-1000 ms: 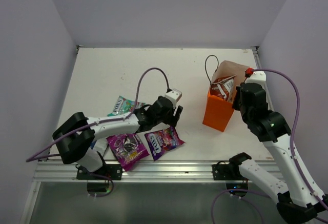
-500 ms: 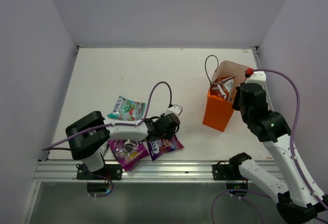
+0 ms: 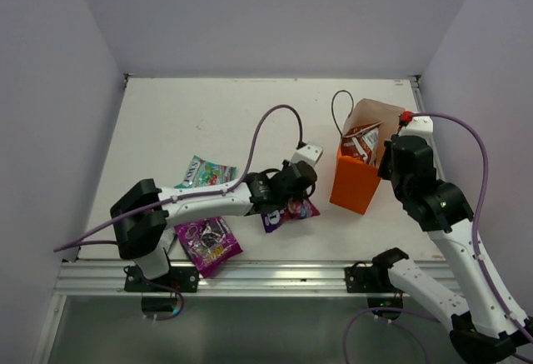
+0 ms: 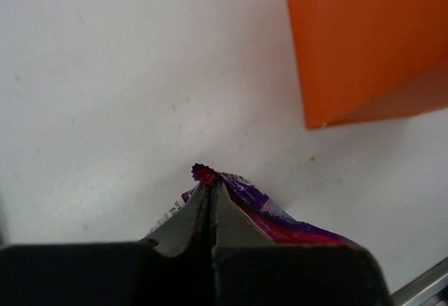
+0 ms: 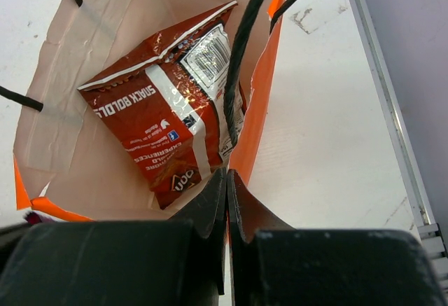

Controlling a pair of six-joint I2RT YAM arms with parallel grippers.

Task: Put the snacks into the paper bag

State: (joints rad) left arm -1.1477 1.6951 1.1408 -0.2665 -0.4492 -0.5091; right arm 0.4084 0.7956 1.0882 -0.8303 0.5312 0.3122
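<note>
1. Jaws of the left gripper (image 4: pixel 211 195) stand pressed flat together, pinching the crinkled edge of the magenta-purple packet (image 4: pixel 271 222); its serrated corner pokes up just past the tips at lower centre of the left wrist view
2. From above, that packet sits in the lower middle of the frame under the outstretched left arm, near the foot of the paper bag (image 3: pixel 353 186) and to its left; I cannot tell whether the packet's free end touches the table (image 3: pixel 208 114)
3. In the left wrist view the bag's orange wall fills the upper right corner, and a strip of white tabletop lies between it and the held packet
4. Right gripper (image 5: pixel 227 178) is closed too, its tips meeting on the orange rim of the bag's side wall, which runs straight down into the seam between them; one dark cord handle (image 5: pixel 245 54) hangs just in front of the tips
5. Inside the bag, against the pale brown lining, the red-and-silver chip bag (image 5: pixel 159 113) leans tilted, barcode corner toward the upper right of the right wrist view, lettering upside down
6. The bag stands upright at right of centre in the top view, mouth open, a cord loop arching above its upper left corner
7. Two more snacks lie flat on the table at lower left of the top view: the teal-pink packet (image 3: pixel 204 172) just above the left arm, and the purple grape packet (image 3: pixel 208 241) just below it, near the table's front edge
</note>
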